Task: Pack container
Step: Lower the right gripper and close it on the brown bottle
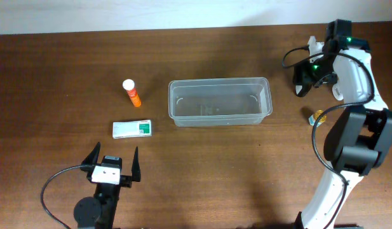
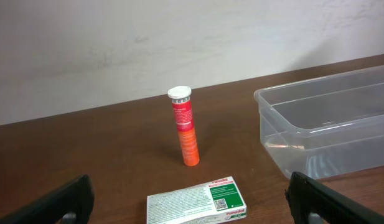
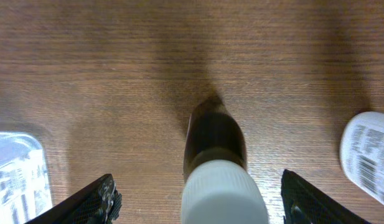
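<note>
Container [image 1: 267, 102]: clear tub, long side parallel to the table's [image 1: 56, 76] far edge, sitting about mid-table, a little toward the right edge. Interior empty; bare floor visible through the plastic.

Orange tube [image 2: 185, 134]: upright, white cap on, left of the container and apart from it. White and green box [image 2: 198, 202]: lying flat, between the tube and the near edge, close to the tube but not touching it.

Left gripper [image 1: 114, 156]: at the near edge, left of centre, just short of the box. Fingers spread wide, nothing between them.

Right gripper [image 3: 198, 190]: toward the far right corner, beyond the container's right end. Fingers [image 3: 104, 199] spread wide. Dark bottle [image 3: 215, 140] with a white cap stands upright between them; both fingers are clear of it, no grip. White labelled bottle [image 3: 368, 158] lies on the table to one side, partly cut off by the frame. A corner of the container shows on the opposite side.
</note>
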